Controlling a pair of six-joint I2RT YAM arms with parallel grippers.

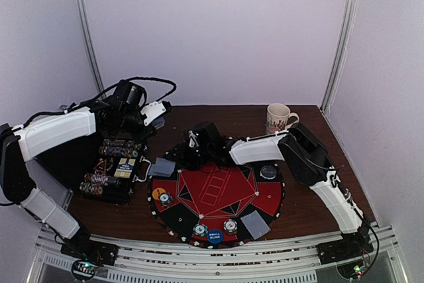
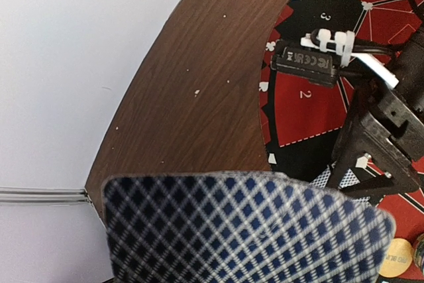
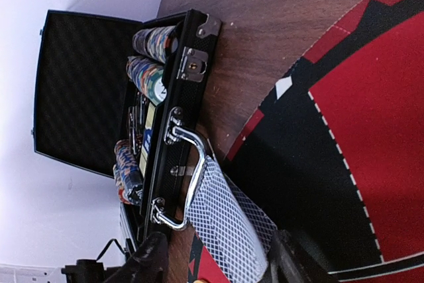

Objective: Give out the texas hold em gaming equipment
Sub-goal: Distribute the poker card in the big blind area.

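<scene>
My right gripper [image 3: 222, 266] is open low over the round red-and-black mat's [image 1: 218, 193] left edge. A small pile of playing cards [image 3: 228, 220] with checked backs lies between its dark fingers [image 3: 142, 260] and leans on the chrome handle of the case [image 3: 189, 157]. In the top view that pile of playing cards [image 1: 163, 166] is beside the right gripper [image 1: 191, 154]. My left gripper [image 1: 154, 113] hovers behind the case, shut on blue-checked playing cards [image 2: 245, 230] that hide its fingers. On the mat lie more cards [image 1: 255, 225], a blue button [image 1: 214, 235], an orange button [image 1: 159, 193], a dark button [image 1: 268, 171] and chips [image 1: 230, 225].
The open black case [image 1: 116, 167] holds rows of poker chips [image 3: 149, 74] at the table's left. A white patterned mug [image 1: 278, 118] stands at the back right. White walls close in the brown table [image 1: 232, 114] on three sides.
</scene>
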